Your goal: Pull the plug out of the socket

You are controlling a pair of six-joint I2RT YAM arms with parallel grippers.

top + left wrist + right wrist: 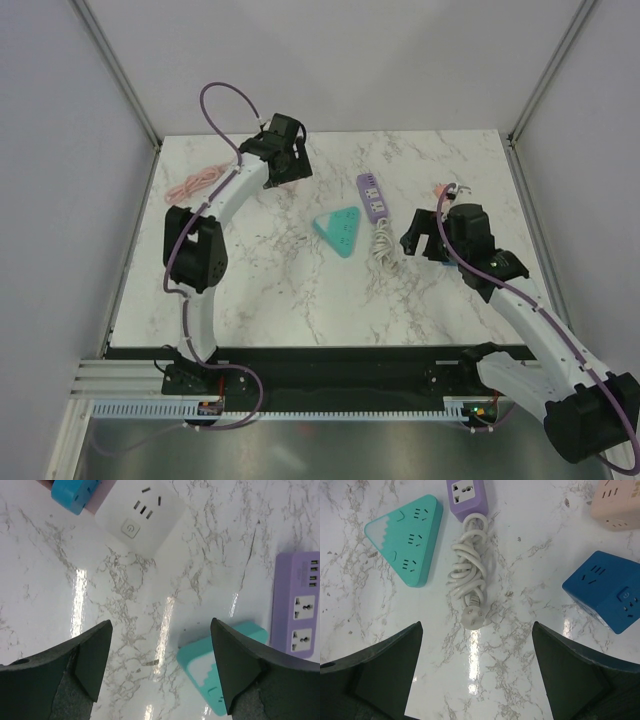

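A purple power strip [372,195] lies at the table's middle, with its white cord [384,246] coiled below it. The cord's white plug [474,619] lies loose on the marble, prongs up, in no socket. A teal triangular socket [337,231] lies left of the cord and holds no plug. My right gripper [477,647] is open and empty, hovering just near of the plug; in the top view [422,240] it is right of the cord. My left gripper [160,640] is open and empty above bare marble, up-left of the teal socket [212,675] and purple strip [297,610].
A white square socket [137,517] and a light blue cube [75,492] lie beyond the left gripper. A dark blue cube socket [605,592] and a beige socket [617,502] lie right of the plug. A pink cable [195,182] lies at the far left edge.
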